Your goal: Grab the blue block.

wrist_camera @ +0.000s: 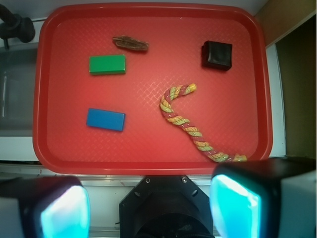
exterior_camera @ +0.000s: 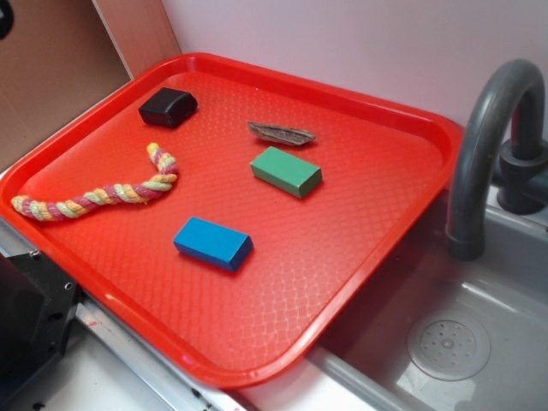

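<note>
The blue block (exterior_camera: 213,242) (wrist_camera: 106,119) lies flat on the red tray (exterior_camera: 360,282) (wrist_camera: 148,153), near its front edge in the exterior view. In the wrist view my gripper (wrist_camera: 151,208) hangs high above the tray's near rim, open, with nothing between its two cyan-lit fingers (wrist_camera: 64,210). The block sits well beyond the fingers, up and to the left in that view. The gripper itself does not appear in the exterior view.
On the tray also lie a green block (exterior_camera: 287,171) (wrist_camera: 107,64), a black rounded box (exterior_camera: 168,107) (wrist_camera: 217,54), a multicoloured rope (exterior_camera: 98,193) (wrist_camera: 190,126) and a piece of bark (exterior_camera: 281,133) (wrist_camera: 131,43). A grey faucet (exterior_camera: 488,145) and sink (exterior_camera: 449,342) stand right of the tray.
</note>
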